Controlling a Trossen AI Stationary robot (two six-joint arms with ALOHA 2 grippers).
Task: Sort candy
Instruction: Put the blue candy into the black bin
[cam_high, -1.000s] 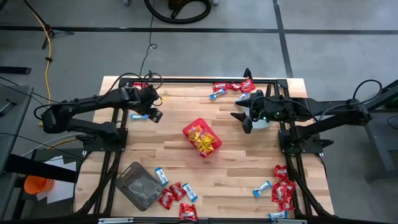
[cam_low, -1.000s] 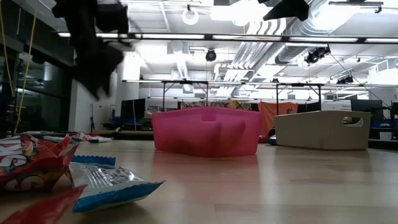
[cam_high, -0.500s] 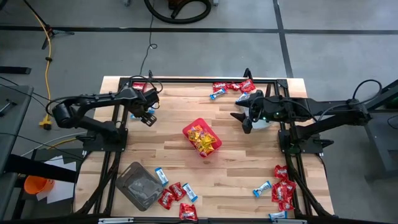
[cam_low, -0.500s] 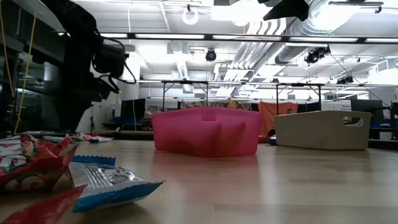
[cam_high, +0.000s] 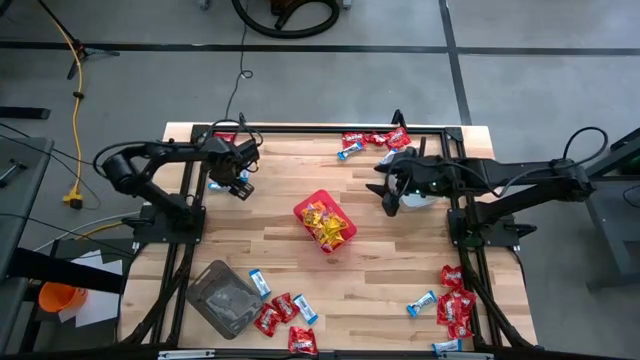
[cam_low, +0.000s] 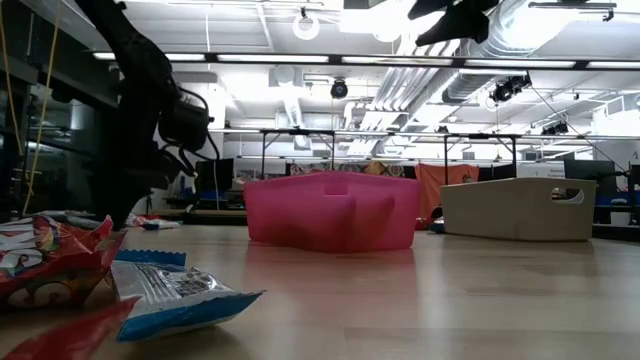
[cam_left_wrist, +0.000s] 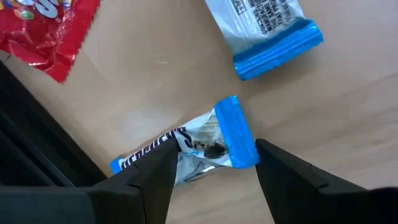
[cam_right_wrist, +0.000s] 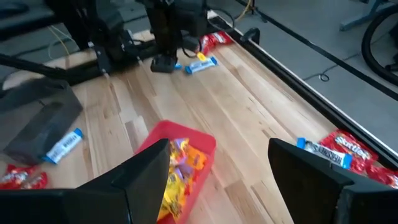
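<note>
Left gripper (cam_left_wrist: 211, 171): fingers spread, straddling a crumpled blue-and-white wrapped packet (cam_left_wrist: 186, 146) on the wood at upper left of the high view; not yet pinched.
Right gripper (cam_high: 385, 190): fingers apart and empty, hovering right of centre.
Done: the red square plastic bin (cam_high: 324, 221) at centre holds yellow packets (cam_high: 322, 224).
Left: red and blue-and-white packets lie loose along the top edge (cam_high: 372, 141), lower right (cam_high: 455, 305) and bottom (cam_high: 280, 312) beside the empty grey mesh tub (cam_high: 222, 297); sorting looks early.

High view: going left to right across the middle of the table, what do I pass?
Left gripper over a blue-and-white candy → red bin of yellow candy → right gripper.
</note>
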